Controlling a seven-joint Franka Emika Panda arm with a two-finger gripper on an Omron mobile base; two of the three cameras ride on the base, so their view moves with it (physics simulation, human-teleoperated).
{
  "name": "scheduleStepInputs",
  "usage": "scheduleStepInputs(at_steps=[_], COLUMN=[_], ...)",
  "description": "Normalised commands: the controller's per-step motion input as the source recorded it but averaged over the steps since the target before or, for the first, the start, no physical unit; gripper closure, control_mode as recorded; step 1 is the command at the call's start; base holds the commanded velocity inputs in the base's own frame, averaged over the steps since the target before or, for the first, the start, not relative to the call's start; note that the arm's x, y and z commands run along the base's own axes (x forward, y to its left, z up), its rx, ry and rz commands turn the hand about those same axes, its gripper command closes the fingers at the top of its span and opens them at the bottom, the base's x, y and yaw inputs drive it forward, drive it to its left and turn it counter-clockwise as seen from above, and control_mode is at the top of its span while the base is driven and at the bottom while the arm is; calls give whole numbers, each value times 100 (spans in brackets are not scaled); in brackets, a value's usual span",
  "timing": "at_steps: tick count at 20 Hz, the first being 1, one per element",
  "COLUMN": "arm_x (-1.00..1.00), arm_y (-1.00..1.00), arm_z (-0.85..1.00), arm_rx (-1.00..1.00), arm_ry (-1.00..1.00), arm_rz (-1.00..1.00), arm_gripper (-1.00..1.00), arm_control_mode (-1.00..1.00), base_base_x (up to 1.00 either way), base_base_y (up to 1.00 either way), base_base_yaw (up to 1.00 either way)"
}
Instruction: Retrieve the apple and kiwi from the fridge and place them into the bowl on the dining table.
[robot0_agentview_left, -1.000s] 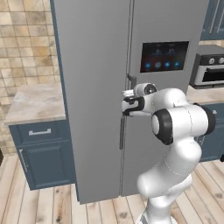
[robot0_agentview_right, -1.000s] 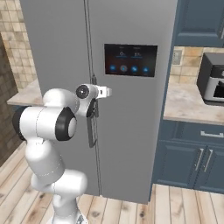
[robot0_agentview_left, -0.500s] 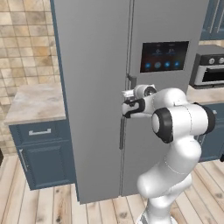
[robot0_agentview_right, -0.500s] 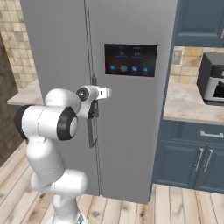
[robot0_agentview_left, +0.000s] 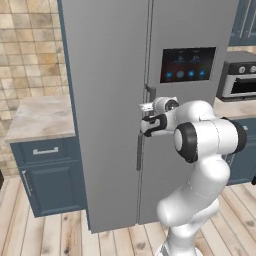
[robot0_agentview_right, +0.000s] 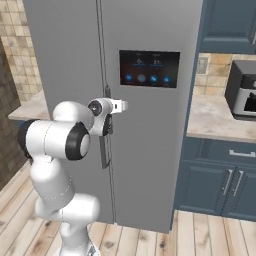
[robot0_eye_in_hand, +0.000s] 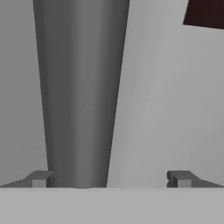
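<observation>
Kitchen wall behind, the tall plain grey two-door fridge (robot0_agentview_left: 150, 100) stands closed. The hand (robot0_eye_in_hand: 109, 178), released wide, straddles the dark grey vertical bar handle (robot0_eye_in_hand: 78, 96), which sits toward 9 o'clock between its fingertips; closing off-centre risks slipping.

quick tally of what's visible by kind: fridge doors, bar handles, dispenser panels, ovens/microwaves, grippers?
Fridge doors: 2
Bar handles: 2, side by side at the door seam
Dispenser panel: 1
Microwave oven: 1
Gripper: 1, open, jaws standing either side of a handle
Total: 7
</observation>
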Motion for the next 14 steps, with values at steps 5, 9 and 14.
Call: scheduleStepInputs(at_steps=[5,9,14], arm_x=[17,6,-88], arm_y=[0,0,-12], arm_z=[0,0,9], arm_rx=[0,0,0], arm_ry=[2,0,-2], arm_rz=[0,0,0], arm_gripper=[-100,100,100], arm_control_mode=[-100,-100,-100], base_base_x=[0,0,0], base_base_y=[0,0,0], base_base_yaw=[0,0,0])
